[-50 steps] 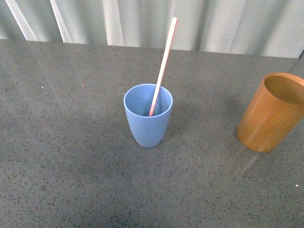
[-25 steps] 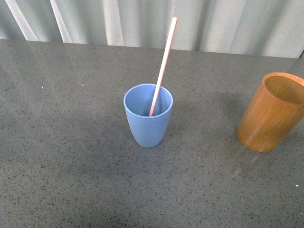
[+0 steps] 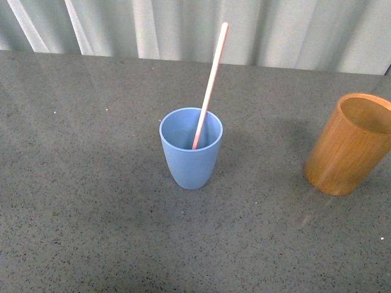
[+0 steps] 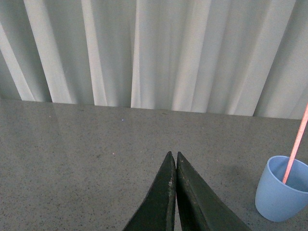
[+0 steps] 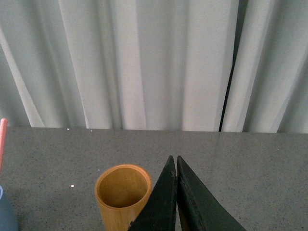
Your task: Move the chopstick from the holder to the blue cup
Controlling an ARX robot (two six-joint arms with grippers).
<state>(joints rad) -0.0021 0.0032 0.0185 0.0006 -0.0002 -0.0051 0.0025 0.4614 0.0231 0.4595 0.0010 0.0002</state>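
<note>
The blue cup stands upright in the middle of the grey table. The chopstick leans inside it, its top tilted back and right. The orange-brown holder stands at the right edge, empty as far as its inside shows. No gripper shows in the front view. My left gripper is shut and empty, above the table, left of the blue cup and chopstick. My right gripper is shut and empty, just right of the holder.
Pale pleated curtains hang behind the table's far edge. The table surface is speckled grey stone. The blue cup's edge and the chopstick's tip show at the side of the right wrist view.
A faint reflection on the table in front of the holder has faded away. The cup, chopstick and holder have not moved.
</note>
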